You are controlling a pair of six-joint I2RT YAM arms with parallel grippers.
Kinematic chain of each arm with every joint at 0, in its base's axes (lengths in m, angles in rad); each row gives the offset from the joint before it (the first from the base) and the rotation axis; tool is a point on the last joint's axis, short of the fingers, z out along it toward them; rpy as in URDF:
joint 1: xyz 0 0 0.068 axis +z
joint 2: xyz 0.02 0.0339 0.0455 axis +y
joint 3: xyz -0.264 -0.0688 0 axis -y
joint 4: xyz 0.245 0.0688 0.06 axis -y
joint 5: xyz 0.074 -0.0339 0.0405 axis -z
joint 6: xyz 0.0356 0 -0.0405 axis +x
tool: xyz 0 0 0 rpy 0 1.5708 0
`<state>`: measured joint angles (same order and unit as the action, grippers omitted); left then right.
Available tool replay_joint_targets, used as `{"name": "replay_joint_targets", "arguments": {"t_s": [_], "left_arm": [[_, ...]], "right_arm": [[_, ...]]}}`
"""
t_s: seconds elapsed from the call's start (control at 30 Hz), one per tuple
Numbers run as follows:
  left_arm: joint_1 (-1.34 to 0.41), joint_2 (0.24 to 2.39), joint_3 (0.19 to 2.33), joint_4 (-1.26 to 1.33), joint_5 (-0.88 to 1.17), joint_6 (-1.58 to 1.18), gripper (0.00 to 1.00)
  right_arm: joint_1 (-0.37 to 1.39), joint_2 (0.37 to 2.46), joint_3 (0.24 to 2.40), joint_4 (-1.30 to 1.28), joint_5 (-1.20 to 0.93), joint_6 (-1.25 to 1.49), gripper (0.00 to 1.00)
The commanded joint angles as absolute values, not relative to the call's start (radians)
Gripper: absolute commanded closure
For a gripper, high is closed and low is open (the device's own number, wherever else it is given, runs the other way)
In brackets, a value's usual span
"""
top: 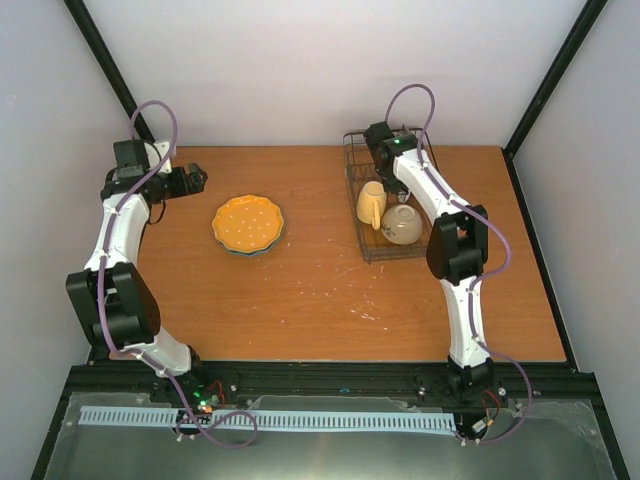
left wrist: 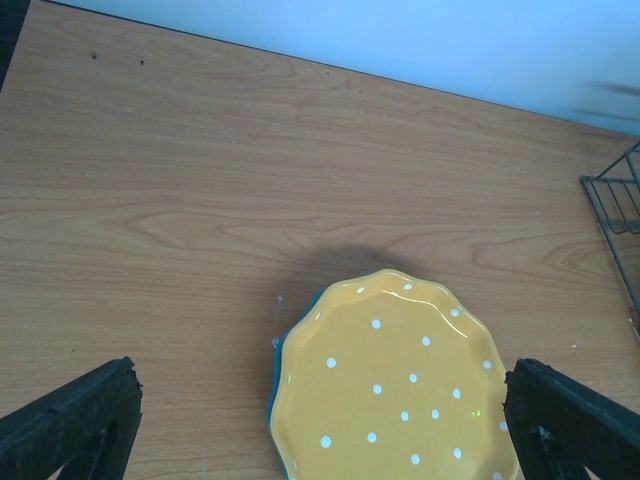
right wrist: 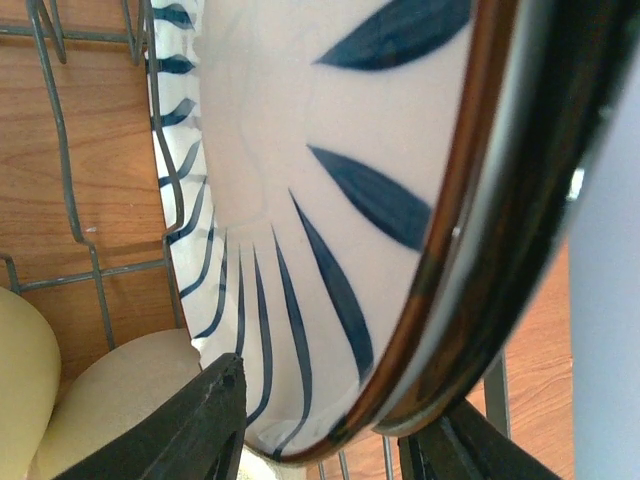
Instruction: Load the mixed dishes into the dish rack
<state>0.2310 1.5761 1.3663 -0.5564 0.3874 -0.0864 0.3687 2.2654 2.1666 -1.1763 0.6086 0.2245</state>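
Observation:
The orange-yellow dotted plate [top: 248, 222] lies on the table on top of a blue plate [left wrist: 275, 372]; only the blue plate's edge shows. My left gripper [top: 200, 180] is open and empty, left of and behind the stack, with the dotted plate [left wrist: 390, 380] ahead between its fingers. The wire dish rack [top: 352, 165] holds the yellow mug [top: 371, 203] and the cream bowl [top: 402, 225]. My right gripper [top: 392, 175] is at the rack's far end. In the right wrist view it [right wrist: 340, 400] is opening around the brown-edged rim of the striped plate [right wrist: 300, 120], which stands on edge in the rack. A dark glossy band lies right of that rim.
The rack's wires [right wrist: 70, 200] run close beside the plate, with the bowl [right wrist: 120, 400] and mug [right wrist: 20, 380] just below. The rack's corner [left wrist: 615, 200] shows right of the plate stack. Walls close the table at the back and sides.

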Motion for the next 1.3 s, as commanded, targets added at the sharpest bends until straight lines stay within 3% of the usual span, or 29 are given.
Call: {"name": "replay_joint_targets", "arguments": {"t_s": [0.0, 0.37, 0.8, 0.93, 1.1, 1.27], "left_arm": [[0.234, 1.579, 1.407, -0.558, 0.392, -0.073, 0.00], [0.238, 1.574, 1.391, -0.533, 0.418, -0.130, 0.00], [0.354, 1.655, 1.295, -0.559, 0.698, -0.208, 0.01], [0.353, 1.713, 1.254, -0.594, 0.750, -0.191, 0.07], [0.353, 1.754, 1.233, -0.645, 0.727, -0.158, 0.30], [0.351, 1.789, 1.239, -0.670, 0.661, -0.124, 0.27]], "right_arm": [[0.373, 2.218, 2.163, -1.102, 0.627, 0.227, 0.58], [0.374, 1.961, 2.058, -0.874, 0.682, 0.198, 0.51], [0.372, 1.565, 1.710, -0.448, 0.693, 0.123, 0.40], [0.370, 1.536, 1.664, -0.468, 0.679, 0.142, 0.39], [0.371, 1.519, 1.628, -0.488, 0.613, 0.175, 0.39], [0.371, 1.521, 1.619, -0.494, 0.539, 0.190, 0.39]]}}
